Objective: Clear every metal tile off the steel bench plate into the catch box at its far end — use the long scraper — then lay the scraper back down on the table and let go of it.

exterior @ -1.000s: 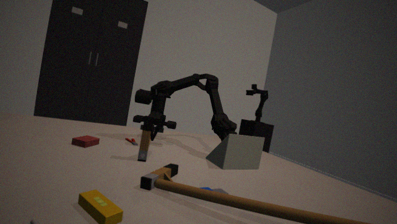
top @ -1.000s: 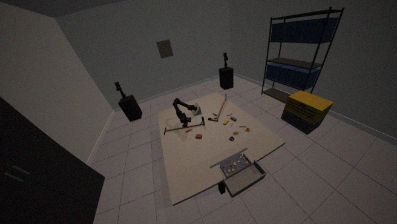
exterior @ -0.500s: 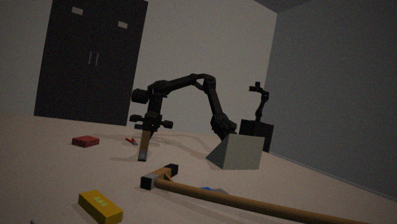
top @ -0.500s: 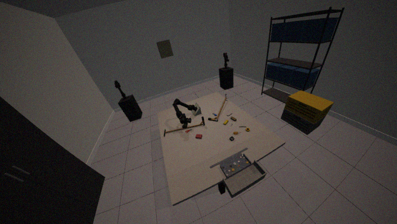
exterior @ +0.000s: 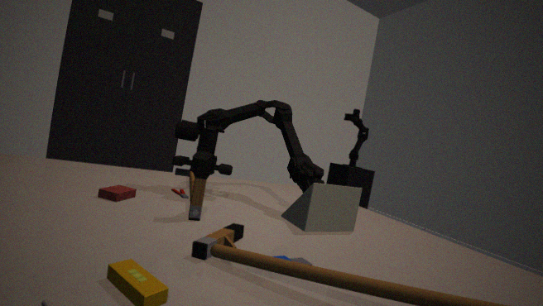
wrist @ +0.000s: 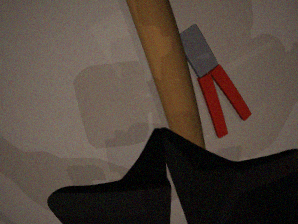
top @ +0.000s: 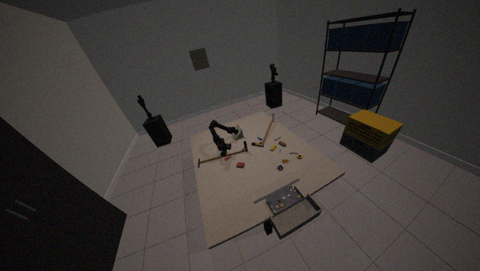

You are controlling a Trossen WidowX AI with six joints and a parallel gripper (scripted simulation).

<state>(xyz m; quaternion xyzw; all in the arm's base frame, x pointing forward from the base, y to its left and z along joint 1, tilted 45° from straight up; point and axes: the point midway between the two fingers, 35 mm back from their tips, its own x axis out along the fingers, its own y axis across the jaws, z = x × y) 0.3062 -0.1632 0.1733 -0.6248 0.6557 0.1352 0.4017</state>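
My gripper (top: 223, 154) (wrist: 160, 133) is shut with nothing between its fingertips, just above a long wooden handle (top: 213, 158) (wrist: 167, 75). The handle passes beneath the fingers, which hide part of it. It has a dark-ended head (top: 246, 146) (exterior: 195, 203) at one end and a small crossbar at the other. A second long tool (top: 268, 130) (exterior: 314, 270) lies farther right; I cannot tell which is the scraper. Several small tiles (top: 284, 198) lie scattered on the steel plate (top: 282, 192). The catch box (top: 295, 218) adjoins its far side, with no tiles visible inside.
Red-handled pliers (top: 227, 158) (exterior: 180, 193) (wrist: 222, 97) lie beside the near handle. A red block (top: 240, 165) (exterior: 117, 193), a yellow block (top: 273, 148) (exterior: 136, 281) and a pale wedge (top: 238, 132) (exterior: 331, 208) stand around the arm. A grey bar (top: 274, 192) runs along the plate's near side.
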